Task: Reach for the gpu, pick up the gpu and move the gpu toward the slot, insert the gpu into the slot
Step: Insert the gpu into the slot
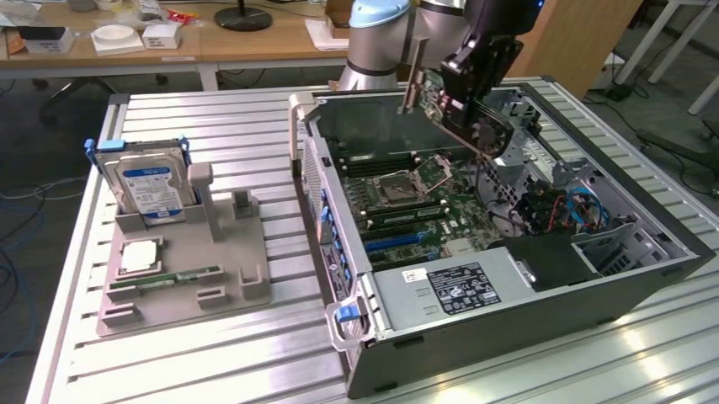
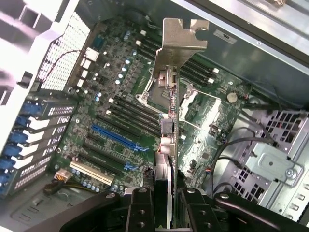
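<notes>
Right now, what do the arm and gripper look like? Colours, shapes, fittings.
The arm is a rounded silver-grey tube with a light-blue joint cap. The gripper is black and blocky; its matte black fingers are flat-faced bars carrying round screw heads.

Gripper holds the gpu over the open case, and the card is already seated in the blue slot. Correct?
Not seated. The wrist view shows the gpu held by the gripper in the air above the board, apart from the blue slot, which lies empty.

gpu (image 2: pixel 171 96) with dull silver metal bracket (image 2: pixel 182 41), glossy blue plastic slot (image 2: pixel 117 137), ribbed metal table (image 1: pixel 225 353)
</notes>
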`<state>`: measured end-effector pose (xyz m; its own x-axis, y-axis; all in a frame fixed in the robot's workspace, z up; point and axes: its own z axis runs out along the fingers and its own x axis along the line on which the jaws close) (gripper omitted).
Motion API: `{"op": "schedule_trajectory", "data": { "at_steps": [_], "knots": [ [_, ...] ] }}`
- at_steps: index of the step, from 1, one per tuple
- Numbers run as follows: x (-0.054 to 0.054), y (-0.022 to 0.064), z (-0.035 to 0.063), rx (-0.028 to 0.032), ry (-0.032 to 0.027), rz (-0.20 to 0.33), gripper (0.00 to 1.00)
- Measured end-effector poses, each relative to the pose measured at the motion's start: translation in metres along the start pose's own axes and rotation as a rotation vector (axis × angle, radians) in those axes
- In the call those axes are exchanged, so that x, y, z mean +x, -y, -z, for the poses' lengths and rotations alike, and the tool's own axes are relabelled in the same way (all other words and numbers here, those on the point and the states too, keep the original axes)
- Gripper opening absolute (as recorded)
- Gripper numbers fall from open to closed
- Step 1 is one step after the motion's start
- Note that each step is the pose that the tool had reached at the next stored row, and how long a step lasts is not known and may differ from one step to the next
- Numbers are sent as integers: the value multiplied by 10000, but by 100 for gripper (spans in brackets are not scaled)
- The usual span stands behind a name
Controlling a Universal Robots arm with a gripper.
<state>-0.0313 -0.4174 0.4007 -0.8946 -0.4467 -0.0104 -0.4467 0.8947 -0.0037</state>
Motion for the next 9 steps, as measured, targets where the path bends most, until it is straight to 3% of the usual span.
{"op": "schedule_trajectory", "data": {
  "at_steps": [9],
  "knots": [
    [0, 0, 0, -11, 4, 1023, 27]
  ]
}}
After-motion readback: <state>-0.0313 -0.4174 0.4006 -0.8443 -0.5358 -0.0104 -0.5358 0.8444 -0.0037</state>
